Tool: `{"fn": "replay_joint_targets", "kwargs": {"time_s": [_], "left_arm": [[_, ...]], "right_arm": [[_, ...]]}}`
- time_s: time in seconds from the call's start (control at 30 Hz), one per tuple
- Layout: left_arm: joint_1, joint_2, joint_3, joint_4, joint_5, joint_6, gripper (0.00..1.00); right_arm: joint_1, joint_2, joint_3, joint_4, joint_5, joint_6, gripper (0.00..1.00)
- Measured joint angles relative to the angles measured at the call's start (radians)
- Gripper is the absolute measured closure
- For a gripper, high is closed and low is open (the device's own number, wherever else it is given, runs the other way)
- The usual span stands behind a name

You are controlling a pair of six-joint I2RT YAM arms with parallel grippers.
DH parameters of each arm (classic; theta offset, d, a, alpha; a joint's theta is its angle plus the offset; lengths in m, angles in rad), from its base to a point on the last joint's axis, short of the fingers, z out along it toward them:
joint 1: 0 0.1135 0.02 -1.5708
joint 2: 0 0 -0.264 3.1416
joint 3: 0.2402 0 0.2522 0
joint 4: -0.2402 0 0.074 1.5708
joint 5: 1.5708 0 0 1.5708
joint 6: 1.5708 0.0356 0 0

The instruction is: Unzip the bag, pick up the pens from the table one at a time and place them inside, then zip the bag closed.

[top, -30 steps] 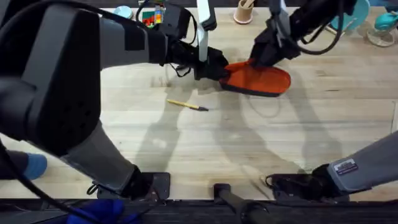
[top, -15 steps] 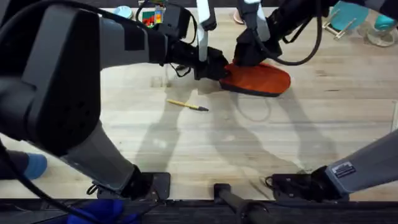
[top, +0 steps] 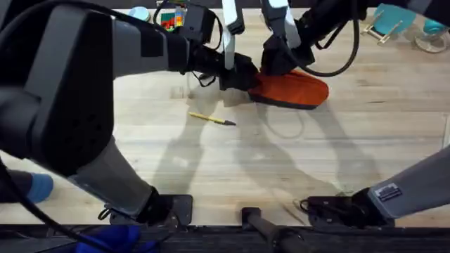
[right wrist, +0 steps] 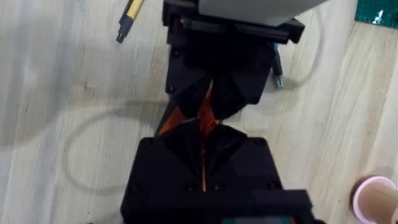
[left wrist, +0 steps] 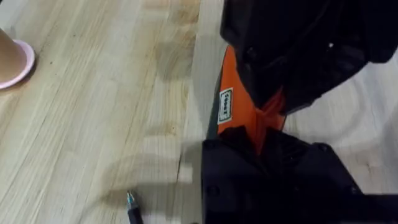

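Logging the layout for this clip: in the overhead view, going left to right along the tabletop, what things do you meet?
Yellow pen → left tool at the pouch's left end → right tool → orange bag.

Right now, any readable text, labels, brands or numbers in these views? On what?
None can be read.
A small white tag on the bag carries dark print, too blurred to read.
A white sticker on the right arm's base link has print too small to read.
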Motion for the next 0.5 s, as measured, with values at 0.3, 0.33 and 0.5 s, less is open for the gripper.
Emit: {"fn": "replay_joint_targets", "kwargs": {"time_s": [0.3,0.33,0.5], "left_arm": [[-0.002,0.000,0.000,0.000,0.000,0.000,0.958],[-0.001,0.000,0.000,0.000,0.000,0.000,0.958],[-0.002,0.000,0.000,0.000,0.000,0.000,0.958]], "right_arm": [[0.019,0.000,0.006,0.025,-0.051,-0.003,0.026],[0.020,0.000,0.006,0.024,-0.054,-0.003,0.012],[0.015,0.000,0.007,0.022,-0.061,-0.003,0.005]]}}
